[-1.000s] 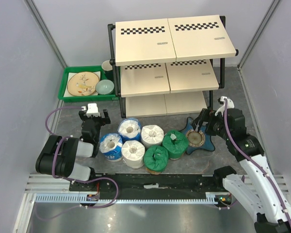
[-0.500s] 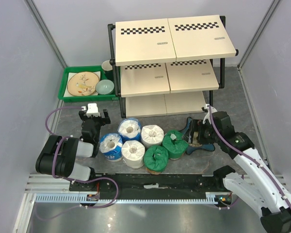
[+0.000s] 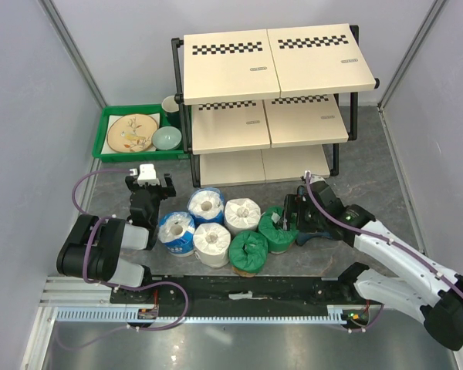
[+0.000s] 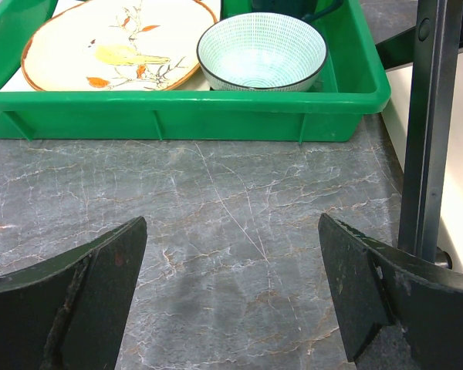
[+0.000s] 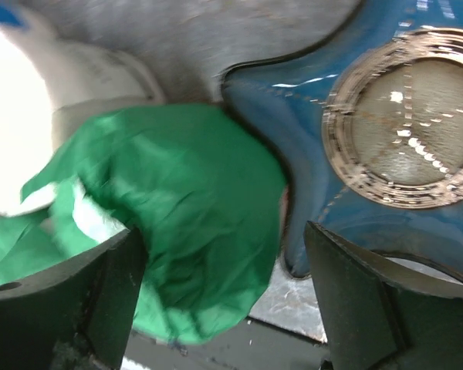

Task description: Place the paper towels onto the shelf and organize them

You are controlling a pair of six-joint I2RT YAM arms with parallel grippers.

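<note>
Top external view: your six paper towels (image 3: 225, 227) are sitting clustered on the table (image 3: 370, 162), at 6 o'clock from the shelf (image 3: 270, 85) and apart from it.

The right end effector (image 3: 292, 217) is reaching low over the green-wrapped roll (image 3: 278, 229) at the cluster's 3 o'clock edge.

Right wrist view: the right end effector (image 5: 224, 297) is gaping wide and gripping nothing. The green-wrapped roll (image 5: 177, 231) is lying between its fingers (image 5: 69, 304), and the blue star dish (image 5: 324, 177) is touching that roll at 2 o'clock.

Your left end effector (image 3: 147, 187) is hovering at 9 o'clock of the cluster. In the left wrist view the left end effector (image 4: 231, 297) is also spreading wide and empty, facing the green tray (image 4: 185, 116) at 12 o'clock.
</note>
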